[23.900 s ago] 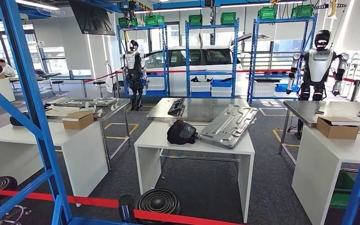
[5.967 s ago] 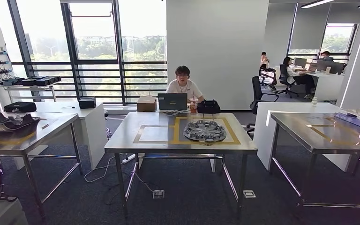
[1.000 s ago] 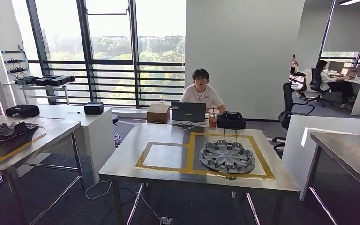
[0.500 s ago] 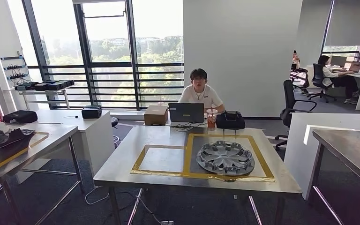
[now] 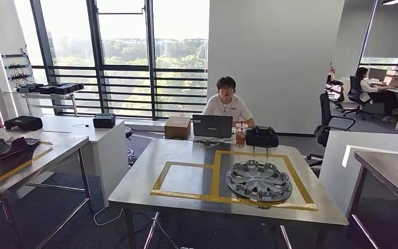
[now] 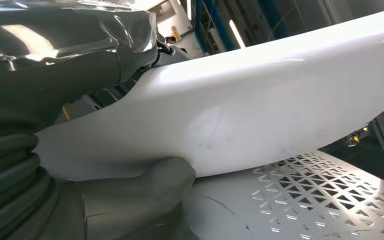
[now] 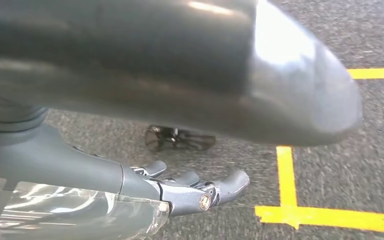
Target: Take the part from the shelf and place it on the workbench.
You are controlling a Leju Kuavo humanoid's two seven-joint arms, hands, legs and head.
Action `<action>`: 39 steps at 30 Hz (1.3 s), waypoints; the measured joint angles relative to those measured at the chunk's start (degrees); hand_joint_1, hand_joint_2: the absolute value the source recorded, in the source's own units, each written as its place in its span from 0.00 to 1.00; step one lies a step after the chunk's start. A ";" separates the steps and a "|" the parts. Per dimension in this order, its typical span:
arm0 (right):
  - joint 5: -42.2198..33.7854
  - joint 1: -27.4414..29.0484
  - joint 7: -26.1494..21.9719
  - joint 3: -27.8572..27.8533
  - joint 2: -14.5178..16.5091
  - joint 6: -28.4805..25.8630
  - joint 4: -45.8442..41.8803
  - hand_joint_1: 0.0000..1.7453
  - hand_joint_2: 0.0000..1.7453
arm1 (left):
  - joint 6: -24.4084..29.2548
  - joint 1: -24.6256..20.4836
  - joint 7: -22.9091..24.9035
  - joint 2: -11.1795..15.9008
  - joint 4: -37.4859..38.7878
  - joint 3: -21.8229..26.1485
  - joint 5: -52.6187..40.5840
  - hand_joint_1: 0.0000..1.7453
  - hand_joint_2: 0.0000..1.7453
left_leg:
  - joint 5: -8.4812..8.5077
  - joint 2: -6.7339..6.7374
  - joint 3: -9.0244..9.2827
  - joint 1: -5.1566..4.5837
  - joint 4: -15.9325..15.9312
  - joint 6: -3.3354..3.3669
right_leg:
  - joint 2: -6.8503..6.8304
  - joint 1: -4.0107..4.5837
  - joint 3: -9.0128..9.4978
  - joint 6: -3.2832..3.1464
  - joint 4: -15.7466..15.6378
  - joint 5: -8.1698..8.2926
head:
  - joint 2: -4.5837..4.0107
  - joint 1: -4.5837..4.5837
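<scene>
My left hand (image 6: 55,95) grips a large glossy white part (image 6: 260,115); its thumb (image 6: 145,185) presses one side and the plastic-wrapped fingers (image 6: 80,35) the other. In the right wrist view my right hand (image 7: 130,185) hangs over the floor, fingers (image 7: 215,192) apart from the thick thumb (image 7: 240,75), with nothing between them. Ahead in the head view stands the steel workbench (image 5: 134,187), marked with two yellow-taped rectangles. The left rectangle (image 5: 186,179) is bare and a silver hubcap (image 5: 258,180) lies in the right one.
A person (image 5: 227,104) sits behind the workbench with a laptop (image 5: 212,126), a cup (image 5: 240,134), a black bag (image 5: 261,137) and a cardboard box (image 5: 178,126). A steel table (image 5: 57,150) with dark parts stands at the left, another table (image 5: 394,171) at the right.
The whole head picture has shifted as the camera moved: over the last second the workbench stays close ahead, now sitting slightly lower and further right. The hubcap lies where it was.
</scene>
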 joint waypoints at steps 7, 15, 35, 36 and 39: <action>-0.12 0.10 -0.21 0.06 -0.22 0.10 0.02 0.00 0.00 | 0.02 -0.08 0.01 0.03 0.08 -0.39 -0.02 1.00 1.00 | -2.65 -0.47 2.45 -1.02 0.23 -0.63 | 0.00 0.38 3.60 0.64 -13.64 9.10 | -0.01 0.23; -1.34 0.08 -0.96 0.12 0.03 0.42 0.00 0.00 0.00 | 0.28 -0.53 0.02 0.21 0.02 -0.57 -0.07 1.00 1.00 | -9.07 0.00 -4.96 0.15 14.38 -3.39 | 0.16 -0.13 5.78 -1.86 -14.67 7.96 | -0.01 -0.23; -3.74 0.43 -0.25 0.09 0.61 0.60 0.00 0.00 0.00 | 0.87 -0.87 0.95 0.27 0.01 -1.35 -0.24 1.00 1.00 | -1.83 0.33 1.99 -0.05 0.01 -0.40 | 0.27 0.04 -0.90 1.95 -4.85 5.35 | 0.00 0.21; -3.78 0.42 -0.10 0.09 0.59 0.58 0.01 0.00 0.00 | 0.87 -0.90 0.97 0.21 0.03 -1.39 -0.24 1.00 1.00 | -2.50 0.35 2.47 -0.23 0.17 -0.67 | 0.01 0.10 0.83 2.09 -9.02 7.57 | -0.01 0.27; -3.95 0.32 0.20 0.10 0.66 0.54 0.02 0.00 0.00 | 0.87 -1.02 1.04 0.06 0.09 -1.49 -0.25 1.00 1.00 | -4.12 0.43 3.17 -0.68 0.52 -1.49 | -0.37 0.39 3.28 0.45 -13.83 9.55 | -0.01 0.17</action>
